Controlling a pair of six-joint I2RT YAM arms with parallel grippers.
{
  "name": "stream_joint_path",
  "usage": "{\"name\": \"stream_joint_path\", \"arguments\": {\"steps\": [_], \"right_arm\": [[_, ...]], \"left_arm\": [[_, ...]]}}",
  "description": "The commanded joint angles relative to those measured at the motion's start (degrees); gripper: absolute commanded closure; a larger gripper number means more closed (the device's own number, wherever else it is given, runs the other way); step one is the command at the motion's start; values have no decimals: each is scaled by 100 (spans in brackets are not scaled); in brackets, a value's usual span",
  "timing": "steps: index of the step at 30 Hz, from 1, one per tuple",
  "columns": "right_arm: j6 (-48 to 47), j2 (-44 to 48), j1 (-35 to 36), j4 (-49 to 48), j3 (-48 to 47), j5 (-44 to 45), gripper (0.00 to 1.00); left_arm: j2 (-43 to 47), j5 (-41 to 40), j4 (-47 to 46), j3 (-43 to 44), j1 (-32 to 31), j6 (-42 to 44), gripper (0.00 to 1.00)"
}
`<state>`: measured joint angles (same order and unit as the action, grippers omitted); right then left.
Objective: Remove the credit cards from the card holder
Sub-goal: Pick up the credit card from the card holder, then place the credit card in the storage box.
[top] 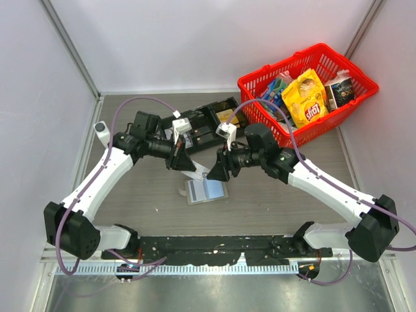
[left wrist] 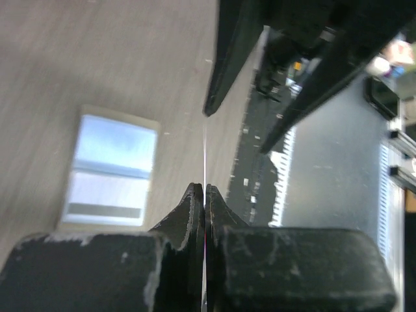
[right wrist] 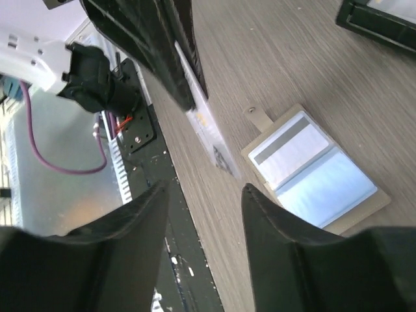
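Observation:
The card holder (top: 207, 190) lies open and flat on the table, with pale blue and whitish cards (top: 213, 189) showing in its sleeves. It also shows in the left wrist view (left wrist: 110, 169) and the right wrist view (right wrist: 318, 170). My left gripper (top: 190, 166) is shut on one thin whitish credit card (top: 200, 171), held above the table just behind the holder. That card is edge-on in the left wrist view (left wrist: 205, 149) and hangs from the left fingers in the right wrist view (right wrist: 207, 133). My right gripper (top: 218, 171) is open and empty, beside the held card.
A long black compartmented tray (top: 201, 127) with a gold-yellow rectangle (top: 225, 116) lies behind the grippers. A red basket (top: 338, 62) of snack packs stands at the back right. The black rail (top: 214, 247) runs along the near edge.

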<state>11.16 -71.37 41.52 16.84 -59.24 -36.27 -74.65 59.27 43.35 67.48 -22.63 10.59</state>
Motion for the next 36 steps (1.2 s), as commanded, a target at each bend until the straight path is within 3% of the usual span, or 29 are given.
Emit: {"name": "stream_joint_path", "arguments": {"steps": [1, 8, 11, 13, 19, 24, 28, 34, 36], "right_arm": [[123, -78, -143, -128, -211, 629, 39], [229, -192, -285, -58, -237, 1640, 26], [238, -298, -285, -23, -272, 1886, 24], [238, -377, -285, 12, -316, 2001, 24], [220, -456, -285, 65, -377, 2256, 24], [229, -465, -293, 65, -360, 2361, 24], [238, -413, -285, 65, -351, 2449, 24], [308, -351, -302, 56, -263, 2502, 24], [326, -333, -293, 39, -228, 2511, 24]], "left_arm": [[65, -1325, -905, -77, 285, -732, 100], [-22, -4744, -2163, -253, 391, -2349, 100], [-356, -6290, -2270, -87, 391, -3069, 99], [-715, -6864, -2191, 150, 400, -3527, 98], [-2069, -6859, -1646, 1319, 470, -4424, 99], [-2764, -6490, -1751, 1715, 470, -4978, 98], [-3397, -6165, -1322, 2224, 470, -5198, 98], [-3635, -5663, -1497, 2120, 470, -5480, 97], [-3705, -5715, -1374, 2155, 479, -5480, 91]]}}
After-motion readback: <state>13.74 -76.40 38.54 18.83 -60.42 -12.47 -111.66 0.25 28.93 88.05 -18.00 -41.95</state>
